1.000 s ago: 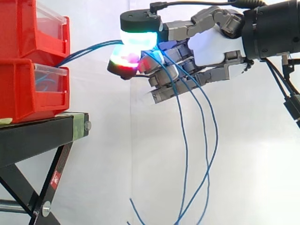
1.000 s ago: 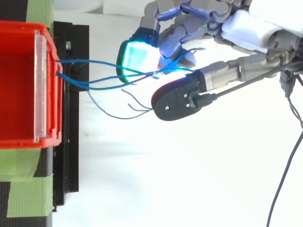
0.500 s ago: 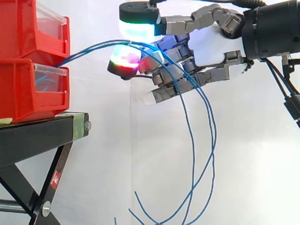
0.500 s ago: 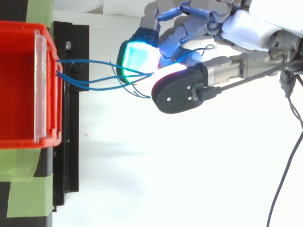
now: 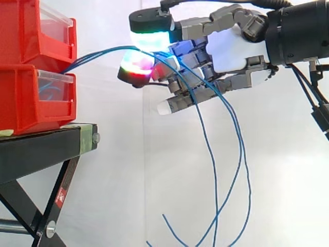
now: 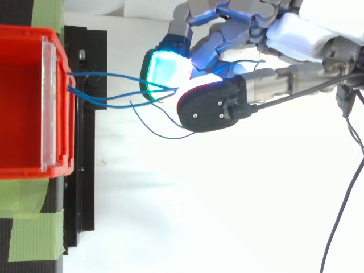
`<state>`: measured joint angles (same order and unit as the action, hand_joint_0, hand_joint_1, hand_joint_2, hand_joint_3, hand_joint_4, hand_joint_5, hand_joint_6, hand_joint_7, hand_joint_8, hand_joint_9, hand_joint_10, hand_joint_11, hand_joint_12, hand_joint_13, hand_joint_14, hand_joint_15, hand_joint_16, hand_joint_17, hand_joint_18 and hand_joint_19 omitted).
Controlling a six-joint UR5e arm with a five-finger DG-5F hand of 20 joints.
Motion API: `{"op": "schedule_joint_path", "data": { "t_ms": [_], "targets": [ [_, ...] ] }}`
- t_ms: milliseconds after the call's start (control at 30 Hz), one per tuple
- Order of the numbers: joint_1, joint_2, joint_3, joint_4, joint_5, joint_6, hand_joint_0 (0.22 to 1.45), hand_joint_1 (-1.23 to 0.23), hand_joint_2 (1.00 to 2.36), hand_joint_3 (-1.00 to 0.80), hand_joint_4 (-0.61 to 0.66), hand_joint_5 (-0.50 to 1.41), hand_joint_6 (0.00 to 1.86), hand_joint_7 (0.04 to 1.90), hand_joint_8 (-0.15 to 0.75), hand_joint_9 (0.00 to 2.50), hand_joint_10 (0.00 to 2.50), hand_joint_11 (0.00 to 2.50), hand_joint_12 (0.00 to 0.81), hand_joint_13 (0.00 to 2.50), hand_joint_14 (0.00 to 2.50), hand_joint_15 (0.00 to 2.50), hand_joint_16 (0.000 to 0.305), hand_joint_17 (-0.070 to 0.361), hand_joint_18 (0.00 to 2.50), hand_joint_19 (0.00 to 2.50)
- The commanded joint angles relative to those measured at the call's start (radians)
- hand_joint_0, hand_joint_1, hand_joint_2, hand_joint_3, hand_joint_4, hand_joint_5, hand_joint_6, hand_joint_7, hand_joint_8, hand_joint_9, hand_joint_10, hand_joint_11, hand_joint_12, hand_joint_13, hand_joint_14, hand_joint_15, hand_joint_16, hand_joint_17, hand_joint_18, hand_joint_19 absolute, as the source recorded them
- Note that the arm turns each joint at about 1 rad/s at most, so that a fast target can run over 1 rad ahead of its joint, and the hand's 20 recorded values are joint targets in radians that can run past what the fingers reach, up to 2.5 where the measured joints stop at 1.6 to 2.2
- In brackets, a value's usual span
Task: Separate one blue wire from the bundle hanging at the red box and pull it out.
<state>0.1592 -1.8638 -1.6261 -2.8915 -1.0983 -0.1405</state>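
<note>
Side view: the hand (image 5: 231,49), to the right of the red box (image 5: 31,103), has lowered its thumb again. Its two glowing pads (image 5: 150,40) now pinch the blue wires (image 5: 97,54), where half a second ago they stood apart. Several strands seem caught rather than one, so the separating looks unfinished. The wires run from the red box's front to the pinch, then hang below the fingers. A red mark on the stand (image 5: 41,149) is too small to read.

A black stand (image 5: 43,150) (green tape (image 6: 29,227) on top) before a white curtain (image 5: 118,175).
</note>
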Motion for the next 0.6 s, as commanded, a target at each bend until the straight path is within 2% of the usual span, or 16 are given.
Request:
{"op": "schedule_joint_path", "data": {
  "t_ms": [0, 133, 333, 567],
  "targets": [
    [0.000, 0.000, 0.000, 0.000, 0.000, 0.001, 0.77, -0.80, 1.03, -0.14, 0.24, -0.27, 0.86, 1.12, 0.259, 0.36, 0.20, 1.67, 0.283, 0.34, 1.43, 1.55, 0.045, 0.101, 0.37, 0.74],
    [0.000, 0.000, 0.000, -0.003, 0.000, 0.001, 0.78, -0.82, 1.03, -0.14, 0.22, -0.28, 0.85, 1.14, 0.258, 0.31, 0.14, 1.73, 0.282, 0.28, 1.45, 1.55, 0.044, 0.099, 0.35, 0.73],
    [0.000, 0.000, 0.000, -0.003, 0.000, 0.001, 0.70, -0.79, 1.02, -0.33, 0.22, -0.28, 0.84, 1.12, 0.257, 0.33, 0.19, 1.71, 0.284, 0.33, 1.40, 1.57, 0.044, 0.100, 0.40, 0.71],
    [0.002, 0.000, 0.000, -0.003, 0.002, 0.001, 0.69, -0.77, 1.02, -0.31, 0.23, -0.27, 0.84, 1.11, 0.269, 0.36, 0.21, 1.70, 0.291, 0.34, 1.44, 1.57, 0.044, 0.099, 0.40, 0.71]
  ]
}}
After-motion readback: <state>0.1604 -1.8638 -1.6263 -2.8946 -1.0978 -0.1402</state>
